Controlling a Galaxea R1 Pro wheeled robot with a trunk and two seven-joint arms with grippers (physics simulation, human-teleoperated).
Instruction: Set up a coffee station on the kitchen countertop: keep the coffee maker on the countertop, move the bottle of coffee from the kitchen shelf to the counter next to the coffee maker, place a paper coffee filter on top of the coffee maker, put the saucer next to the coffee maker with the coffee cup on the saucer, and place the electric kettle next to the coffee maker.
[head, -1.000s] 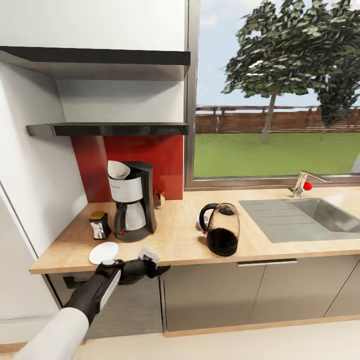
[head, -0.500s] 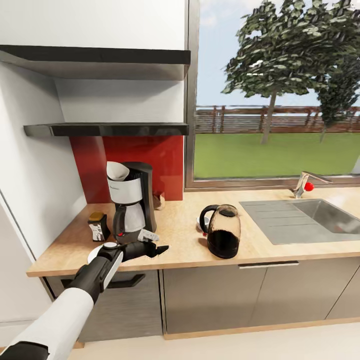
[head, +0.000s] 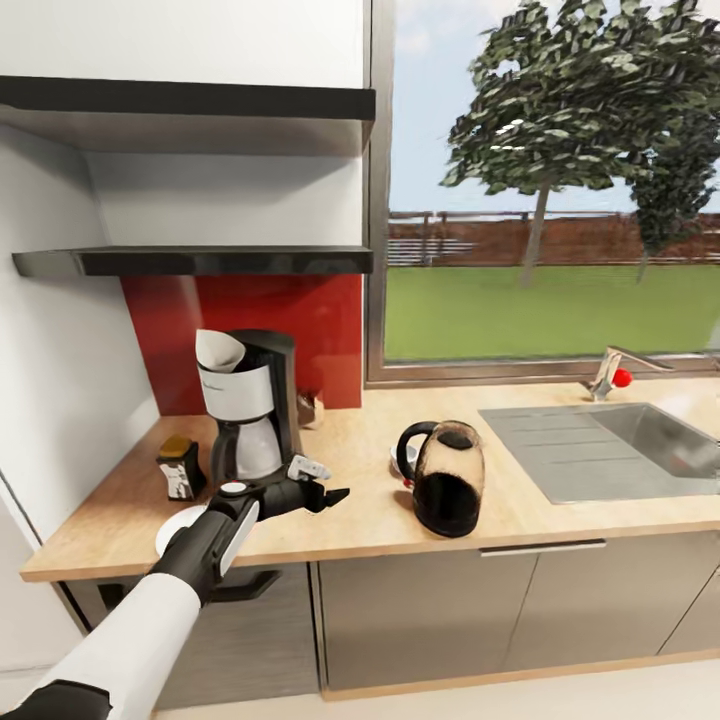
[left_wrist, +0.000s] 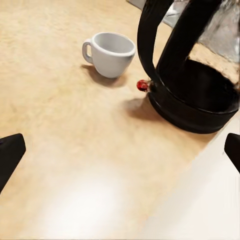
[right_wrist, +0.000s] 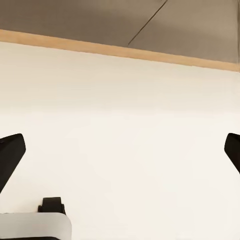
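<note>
The black and silver coffee maker (head: 250, 405) stands at the counter's left with a white paper filter (head: 218, 350) on its top. Left of it is the dark coffee bottle (head: 180, 467). The white saucer (head: 172, 527) lies near the front edge, partly under my left arm. My left gripper (head: 330, 495) hovers open over the counter between the coffee maker and the glass electric kettle (head: 445, 480). In the left wrist view the white coffee cup (left_wrist: 112, 52) sits beside the kettle (left_wrist: 195, 75), well beyond the open gripper (left_wrist: 120, 155). My right gripper (right_wrist: 120, 152) is open over the floor.
A steel sink (head: 620, 440) with a faucet (head: 610, 370) takes up the counter's right. Two dark shelves (head: 200, 262) hang above the coffee maker and a red backsplash. A small brown item (head: 312, 405) sits behind the coffee maker. Cabinet fronts (head: 450, 610) run below the counter.
My left gripper has risen from below the counter's front edge to over the countertop, moving toward the kettle. The head camera has shifted, so the whole scene sits a little differently.
</note>
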